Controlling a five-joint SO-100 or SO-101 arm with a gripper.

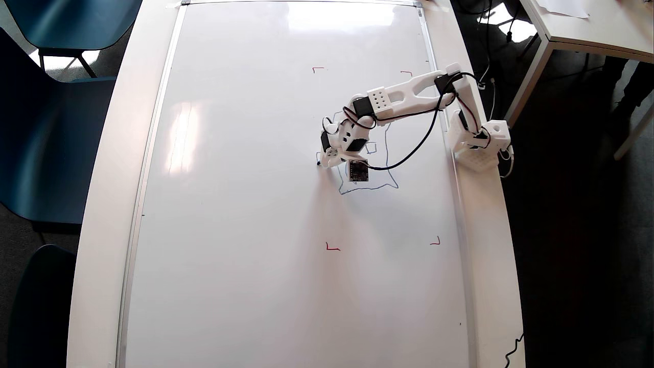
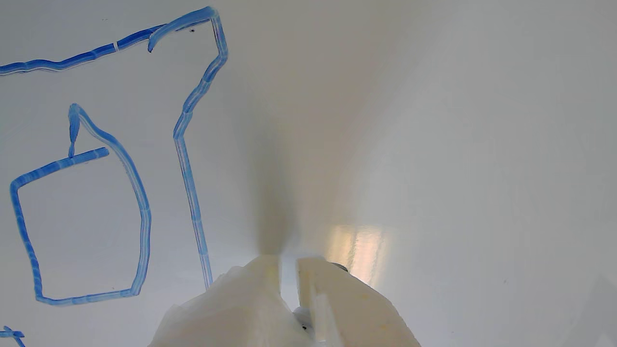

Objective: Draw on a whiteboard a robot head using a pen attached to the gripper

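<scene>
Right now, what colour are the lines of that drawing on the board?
Blue; the robot head lines show best in the wrist view.

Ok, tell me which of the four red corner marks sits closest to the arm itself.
The upper-right red corner mark in the overhead view, just above the arm's upper link; the other three stand clear of it.

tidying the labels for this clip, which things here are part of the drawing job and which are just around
Part of the job:
- whiteboard
- robot head, blue outline with small squares inside
- pen, tip at the outline's left edge in the overhead view
- hand

Just around:
- blue chairs
- second table
- red corner marks
- black cable
</scene>
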